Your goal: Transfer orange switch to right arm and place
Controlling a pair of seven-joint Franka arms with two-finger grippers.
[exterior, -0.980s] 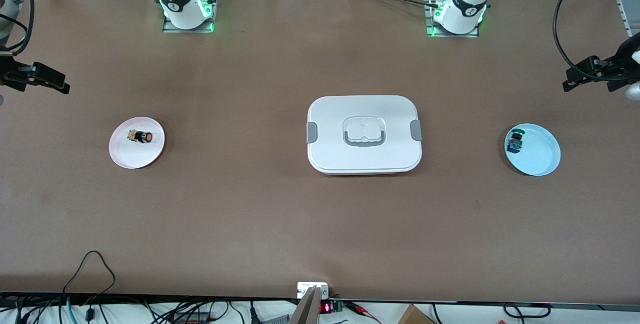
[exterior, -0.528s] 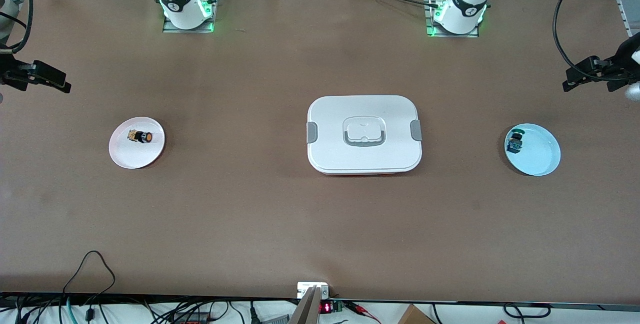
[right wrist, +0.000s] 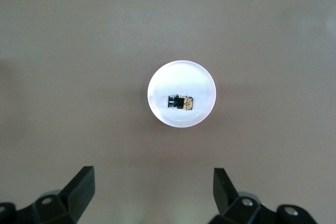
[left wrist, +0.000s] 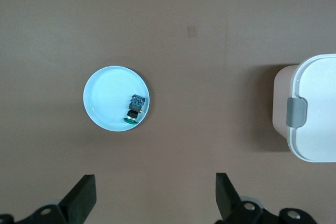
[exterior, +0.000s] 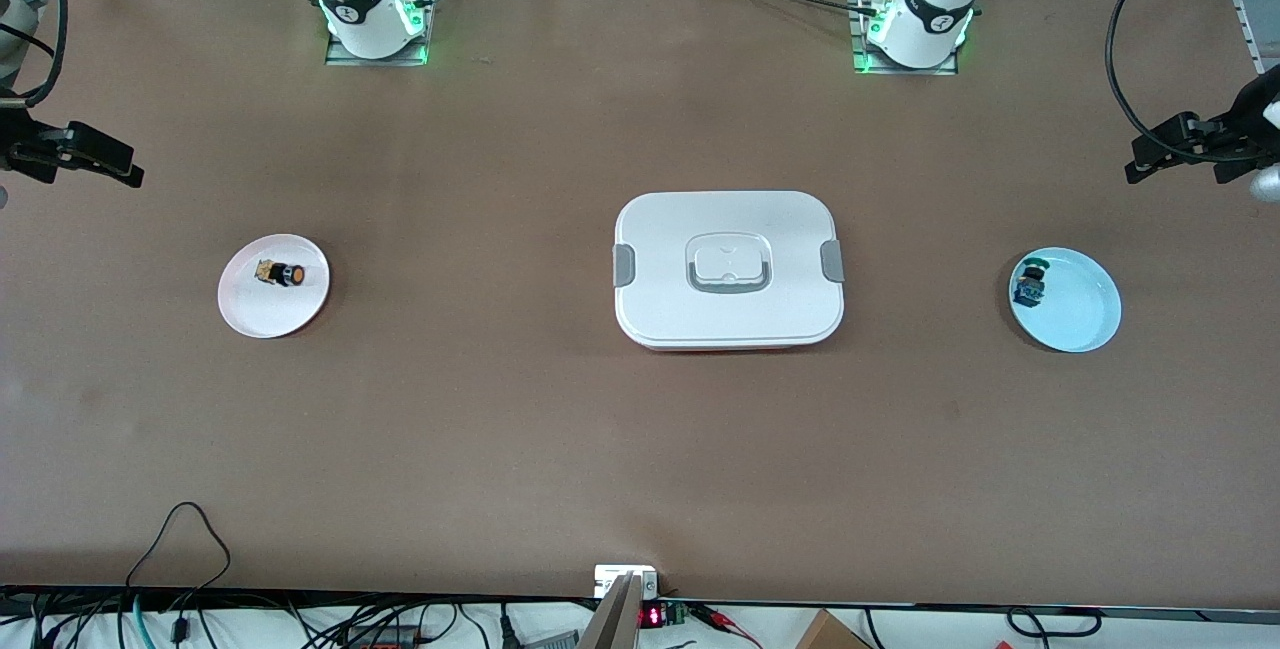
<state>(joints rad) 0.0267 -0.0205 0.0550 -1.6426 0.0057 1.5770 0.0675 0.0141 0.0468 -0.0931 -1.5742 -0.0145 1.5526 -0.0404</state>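
Nothing is yet grasped: the orange switch (exterior: 285,274) is left on its pink plate (exterior: 250,314), while the left gripper (left wrist: 155,198) and the right gripper (right wrist: 152,192) are held wide open and empty above the table.

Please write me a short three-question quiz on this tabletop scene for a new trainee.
1. True or false: the orange switch lies on the white plate.
2. What lies in the light blue plate? A) a blue-green switch B) nothing C) an orange switch
3. Fill in: the closed white container stands between the two ____.

Key
1. True. It lies on its side on that plate, toward the right arm's end of the table.
2. A, the blue-green switch, near the plate's rim.
3. plates. Both grippers, the left gripper and the right gripper, are open and hold nothing, each above its own plate.
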